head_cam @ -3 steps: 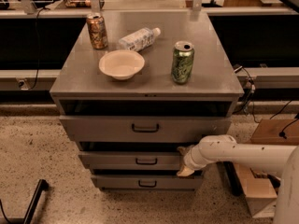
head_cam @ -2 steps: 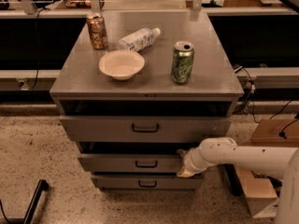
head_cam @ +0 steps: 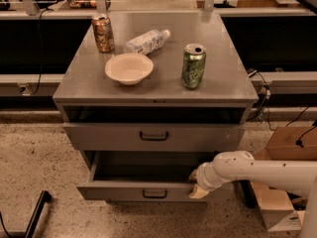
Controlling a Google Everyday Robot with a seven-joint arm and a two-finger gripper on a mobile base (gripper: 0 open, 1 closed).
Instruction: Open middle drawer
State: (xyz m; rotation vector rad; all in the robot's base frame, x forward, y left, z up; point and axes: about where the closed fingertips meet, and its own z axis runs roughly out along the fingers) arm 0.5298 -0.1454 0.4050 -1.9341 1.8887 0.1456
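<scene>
The grey cabinet (head_cam: pixel 158 90) has its middle drawer (head_cam: pixel 119 191) pulled well out. The drawer has a low grey front panel with a small dark bar handle (head_cam: pixel 154 194), and its dark inside (head_cam: pixel 143 166) shows. My gripper (head_cam: pixel 196 184), on the white arm (head_cam: pixel 257 168) that reaches in from the right, sits at the right end of the drawer's front edge, touching it. The taller top drawer (head_cam: pixel 153 136) above is partly open. The lowest drawer is hidden under the pulled-out one.
On the cabinet top stand a cream bowl (head_cam: pixel 129 68), a green can (head_cam: pixel 193 66), a brown can (head_cam: pixel 103 33) and a lying plastic bottle (head_cam: pixel 146 41). A cardboard box (head_cam: pixel 290 145) sits on the floor at the right. A dark bar (head_cam: pixel 34 217) lies at lower left.
The middle drawer has slid out toward the camera, with my gripper moving along at its right front edge. The view is the same as before.
</scene>
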